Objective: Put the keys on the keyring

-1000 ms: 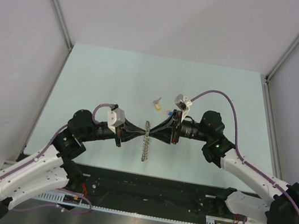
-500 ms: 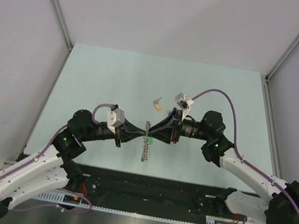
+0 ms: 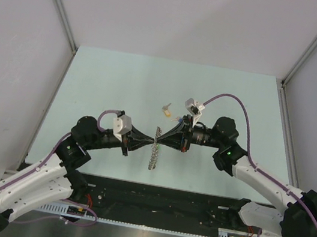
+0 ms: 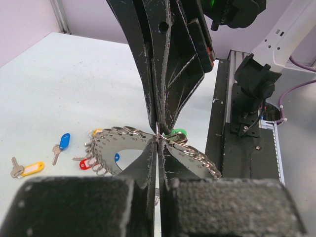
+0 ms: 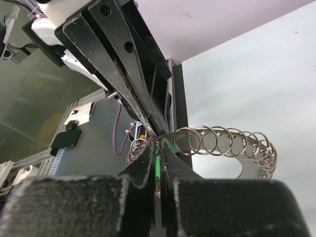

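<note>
Your left hand (image 3: 150, 141) pinches the keyring (image 3: 153, 157); your right hand (image 3: 158, 139), pressed together, meets it tip-to-tip beside the green-tagged key (image 4: 177, 133).

Overhead view looks down; opposed wrist views closely share the keyring (image 4: 106, 144).

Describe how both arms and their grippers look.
White shells, black joints and a looping purple cable on the left arm and right arm. Black, scuffed, tapering fingers on the left gripper and right gripper, behind white wrist camera housings.
</note>
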{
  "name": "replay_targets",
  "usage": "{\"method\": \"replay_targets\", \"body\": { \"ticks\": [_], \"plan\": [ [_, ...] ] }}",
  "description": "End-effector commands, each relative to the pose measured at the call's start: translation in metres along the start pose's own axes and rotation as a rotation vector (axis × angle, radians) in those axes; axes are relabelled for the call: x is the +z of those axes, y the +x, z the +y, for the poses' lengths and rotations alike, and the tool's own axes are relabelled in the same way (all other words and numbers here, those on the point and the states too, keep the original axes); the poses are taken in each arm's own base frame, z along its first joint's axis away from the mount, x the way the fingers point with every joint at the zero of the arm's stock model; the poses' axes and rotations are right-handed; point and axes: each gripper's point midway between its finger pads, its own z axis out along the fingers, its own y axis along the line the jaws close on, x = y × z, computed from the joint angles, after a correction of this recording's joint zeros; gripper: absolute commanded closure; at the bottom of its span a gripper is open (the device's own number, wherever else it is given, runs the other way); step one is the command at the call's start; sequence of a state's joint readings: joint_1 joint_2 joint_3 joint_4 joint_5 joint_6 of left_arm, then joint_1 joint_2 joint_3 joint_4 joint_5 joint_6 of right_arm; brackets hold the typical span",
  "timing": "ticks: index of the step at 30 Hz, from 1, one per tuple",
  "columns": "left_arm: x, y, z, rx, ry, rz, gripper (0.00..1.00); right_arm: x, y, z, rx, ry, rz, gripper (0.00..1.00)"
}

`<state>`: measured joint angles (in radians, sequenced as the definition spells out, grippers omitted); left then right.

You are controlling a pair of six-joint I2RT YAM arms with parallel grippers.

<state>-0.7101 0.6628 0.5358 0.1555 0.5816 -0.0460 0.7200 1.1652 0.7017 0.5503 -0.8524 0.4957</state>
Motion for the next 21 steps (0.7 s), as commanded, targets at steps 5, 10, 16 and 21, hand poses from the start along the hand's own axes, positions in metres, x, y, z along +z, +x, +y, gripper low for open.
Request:
{"method": "replay_targets", "body": {
  "ticks": [5, 10, 16, 21],
  "plan": [
    [-0.002, -0.029, -0.001, 0.065, -0.002, -0.089, 0.99, 0.000, -0.001, -0.002, -0.033, 0.005, 0.011, 1.00],
    [-0.011, -0.031, 0.005, 0.117, -0.050, -0.055, 0.79, -0.009, -0.004, -0.008, -0.072, 0.053, 0.012, 1.00],
    [-0.018, -0.015, 0.005, 0.132, -0.055, 0.048, 0.63, -0.012, -0.009, -0.017, -0.133, 0.120, 0.044, 1.00],
    [-0.011, -0.006, 0.003, 0.116, 0.000, 0.121, 0.52, -0.011, -0.010, -0.021, -0.154, 0.133, 0.070, 1.00]
  ]
}}
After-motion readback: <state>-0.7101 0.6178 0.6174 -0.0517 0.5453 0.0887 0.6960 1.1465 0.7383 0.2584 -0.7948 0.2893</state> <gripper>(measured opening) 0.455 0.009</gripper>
